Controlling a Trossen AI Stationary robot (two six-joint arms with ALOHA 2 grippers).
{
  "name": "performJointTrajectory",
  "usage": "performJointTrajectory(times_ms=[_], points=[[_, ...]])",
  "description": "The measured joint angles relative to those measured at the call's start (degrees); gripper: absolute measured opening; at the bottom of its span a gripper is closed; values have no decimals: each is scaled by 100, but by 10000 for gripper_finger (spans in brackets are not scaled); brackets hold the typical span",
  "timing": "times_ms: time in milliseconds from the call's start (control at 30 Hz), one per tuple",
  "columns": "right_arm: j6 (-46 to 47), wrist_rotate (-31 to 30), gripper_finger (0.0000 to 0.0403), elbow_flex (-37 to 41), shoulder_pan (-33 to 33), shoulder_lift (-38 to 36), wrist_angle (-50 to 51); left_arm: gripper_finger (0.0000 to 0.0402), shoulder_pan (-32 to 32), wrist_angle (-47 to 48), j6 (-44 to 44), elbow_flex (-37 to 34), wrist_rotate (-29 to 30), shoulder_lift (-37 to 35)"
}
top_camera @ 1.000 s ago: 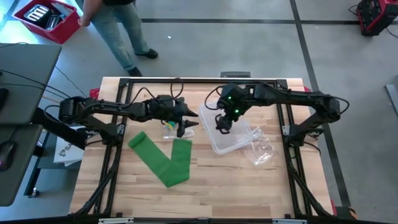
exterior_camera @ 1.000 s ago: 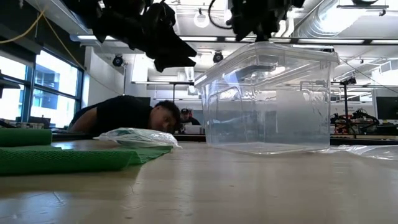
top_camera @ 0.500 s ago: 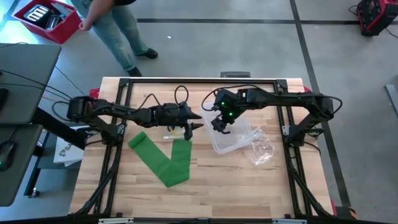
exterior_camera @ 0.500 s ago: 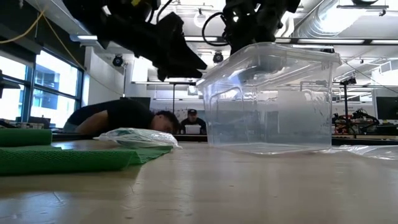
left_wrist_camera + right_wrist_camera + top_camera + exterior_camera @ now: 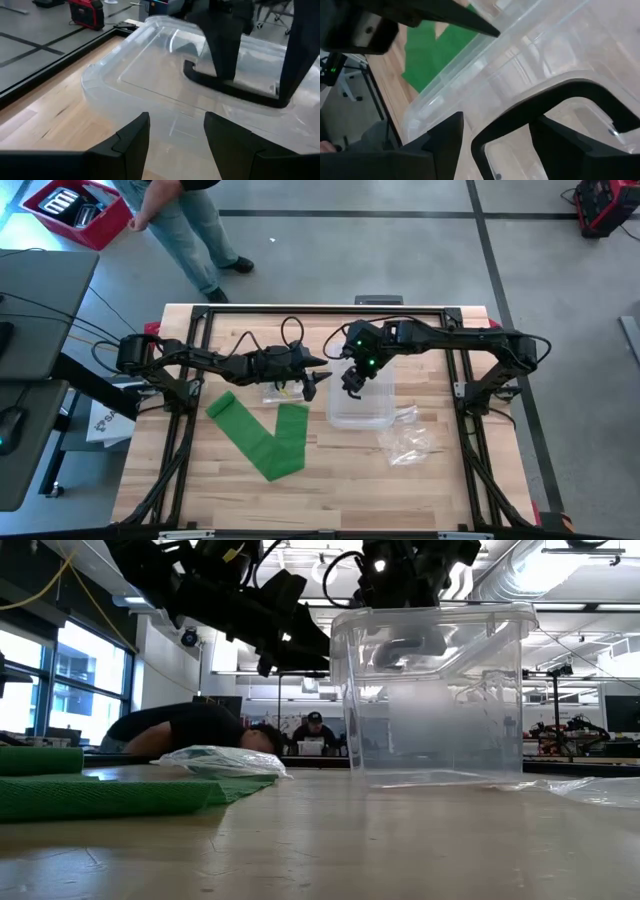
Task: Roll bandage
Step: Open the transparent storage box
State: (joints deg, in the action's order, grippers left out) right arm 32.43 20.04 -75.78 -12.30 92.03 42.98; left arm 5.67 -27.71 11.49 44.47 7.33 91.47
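Observation:
The green bandage (image 5: 262,438) lies unrolled on the table's left half, folded into a V; in the low view it (image 5: 100,795) lies flat. A clear plastic box (image 5: 360,400) with a black-handled lid stands on its floor at mid-table. My left gripper (image 5: 318,372) is open and points about level at the box's left wall, its fingertips (image 5: 135,132) just short of the rim. My right gripper (image 5: 352,382) is open and reaches down, slanting, over the handle on the box's lid. My left gripper stands close to the box's left rim (image 5: 100,95); I cannot tell whether it touches it. My right gripper comes from above at the black handle on the box's lid; the handle runs past its fingers, and I cannot tell whether a finger touches it.
A crumpled wrapper (image 5: 275,390) lies under my left arm, beside the bandage. A clear bag (image 5: 405,442) lies near the box's right near corner. A person (image 5: 190,220) stands beyond the table's far left corner. Bare wood (image 5: 380,490) lies along the near edge.
The box, turned at an angle a second ago, now stands square to the table and has shifted left, off the clear bag. My left gripper has sunk and gone right, toward the box's left wall.

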Motion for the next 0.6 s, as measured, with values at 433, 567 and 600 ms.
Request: performJointTrajectory(times_ms=[433, 567, 600], points=[[-499, -260, 220, -17, -47, -195, -62, 184, -33, 72, -7, -13, -458, -511], [-701, -312, 220, -19, -45, -195, 44, 184, -15, 64, -12, -7, -572, -551], [-860, -312, 220, -19, -45, -195, 61, 184, -13, 87, -12, -9, -594, -548]])
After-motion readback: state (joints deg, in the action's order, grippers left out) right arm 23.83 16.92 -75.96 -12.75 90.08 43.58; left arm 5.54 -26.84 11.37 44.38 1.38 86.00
